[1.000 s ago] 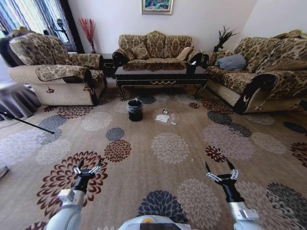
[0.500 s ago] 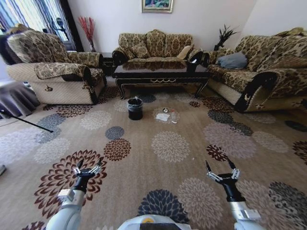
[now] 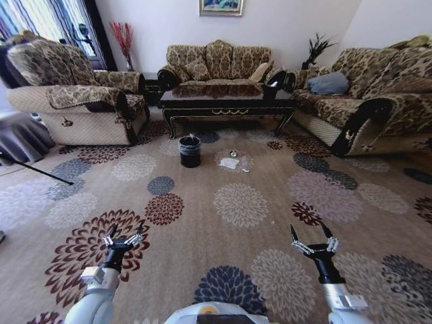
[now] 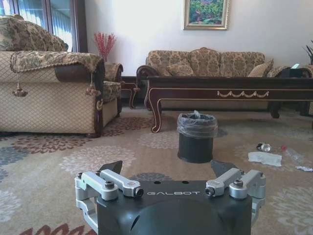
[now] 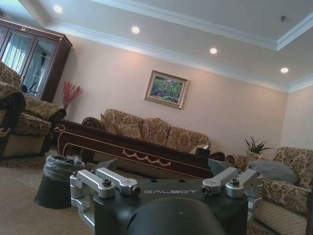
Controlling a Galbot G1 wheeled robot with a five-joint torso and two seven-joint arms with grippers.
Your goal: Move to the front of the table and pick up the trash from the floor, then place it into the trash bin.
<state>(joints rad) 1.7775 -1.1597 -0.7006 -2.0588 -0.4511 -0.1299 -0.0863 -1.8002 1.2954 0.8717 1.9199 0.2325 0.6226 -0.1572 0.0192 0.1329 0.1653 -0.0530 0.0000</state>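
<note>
The dark glossy table [image 3: 226,106] stands far ahead before the middle sofa. On the patterned carpet floor [image 3: 236,202] in front of it lies the trash: a white napkin [image 3: 229,163], a small silvery can [image 3: 233,154] and a clear bottle [image 3: 244,164]. The black bag-lined trash bin [image 3: 190,151] stands to their left. In the left wrist view the bin [image 4: 196,137], napkin [image 4: 264,158] and can [image 4: 264,147] sit beyond my left gripper [image 4: 168,167]. Both my left gripper [image 3: 122,235] and right gripper [image 3: 312,235] hover low over the near carpet, open and empty, far from the trash.
An armchair [image 3: 74,101] stands at the left and a long sofa [image 3: 364,101] at the right, flanking the table. A thin dark rod [image 3: 37,172] lies on the carpet at the far left. Open carpet stretches between me and the bin.
The whole head view has shifted slightly, so the camera has moved a little. Both arms hold the same pose with fingers spread, and the trash and bin lie unmoved.
</note>
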